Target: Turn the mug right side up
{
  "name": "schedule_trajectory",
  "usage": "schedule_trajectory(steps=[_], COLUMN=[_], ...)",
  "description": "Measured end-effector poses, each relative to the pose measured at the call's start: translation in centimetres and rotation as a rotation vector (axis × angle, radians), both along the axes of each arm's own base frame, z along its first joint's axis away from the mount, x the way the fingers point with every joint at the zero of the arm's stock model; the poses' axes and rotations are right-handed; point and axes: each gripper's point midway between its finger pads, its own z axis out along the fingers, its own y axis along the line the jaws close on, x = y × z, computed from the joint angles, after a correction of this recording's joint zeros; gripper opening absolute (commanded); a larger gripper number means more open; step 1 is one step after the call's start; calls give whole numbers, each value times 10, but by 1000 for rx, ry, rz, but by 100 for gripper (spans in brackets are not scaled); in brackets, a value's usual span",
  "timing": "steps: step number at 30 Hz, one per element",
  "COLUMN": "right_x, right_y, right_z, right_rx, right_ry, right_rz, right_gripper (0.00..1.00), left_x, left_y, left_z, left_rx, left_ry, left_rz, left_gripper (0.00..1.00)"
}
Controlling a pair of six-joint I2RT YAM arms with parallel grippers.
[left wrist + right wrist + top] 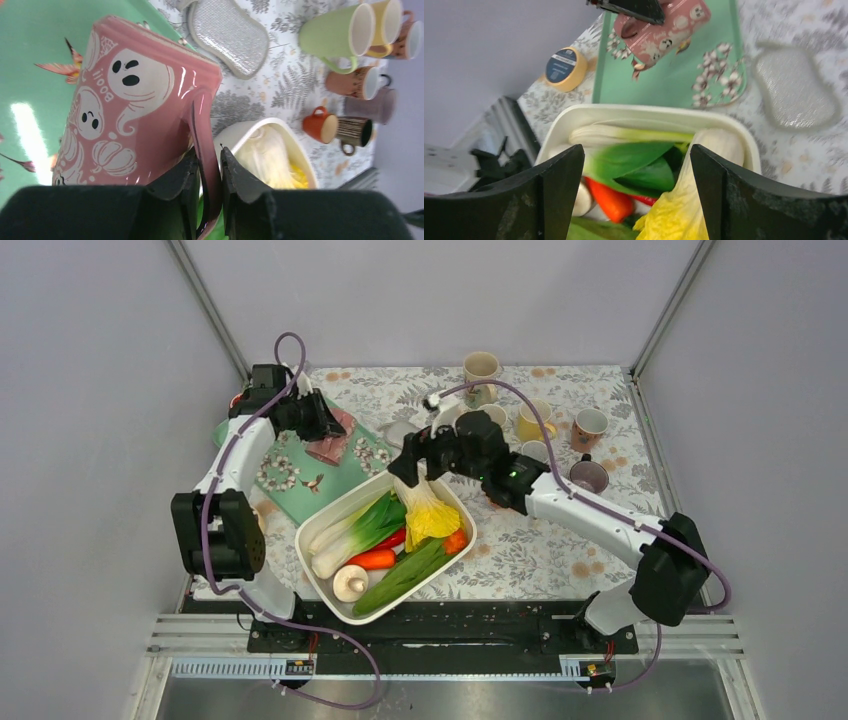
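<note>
The left hand (207,175) was clenched on the handle (202,132) of the pink ghost-print mug (130,110), one finger inside the loop and one outside. I took that grip as chosen so a roll of the wrist could swing the body round. The mug hung tilted over the green tray (30,40) at the worktop's left. I could not tell whether it touched the tray, so I judged the turn under way, not done. The right hand (634,160) moved with fingers spread and nothing between them above the white tub (634,112) of vegetables. It was well apart from the mug but seemingly on its way to take hold of it.
</note>
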Motion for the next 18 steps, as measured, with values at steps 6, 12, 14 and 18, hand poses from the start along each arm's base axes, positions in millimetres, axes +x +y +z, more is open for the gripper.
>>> schedule_trajectory(steps=[6,12,14,18], right_x=[-7,5,3,3], right_y=[35,52,60,76], right_z=[3,-6,-5,-7], right_rx=[-143,-232,-235,-248], right_ry=[-345,-566,-629,-733], right_rz=[-24,-122,-138,-178], right_gripper=[88,90,91,93], left_x=[-2,-12,-12,-13], left_y=[-14,-31,-36,-45], left_z=[38,84,92,102], left_rx=[-140,-221,-235,-257], left_ry=[-12,-58,-65,-66], left_rz=[90,113,112,102], left_gripper=[0,0,0,0])
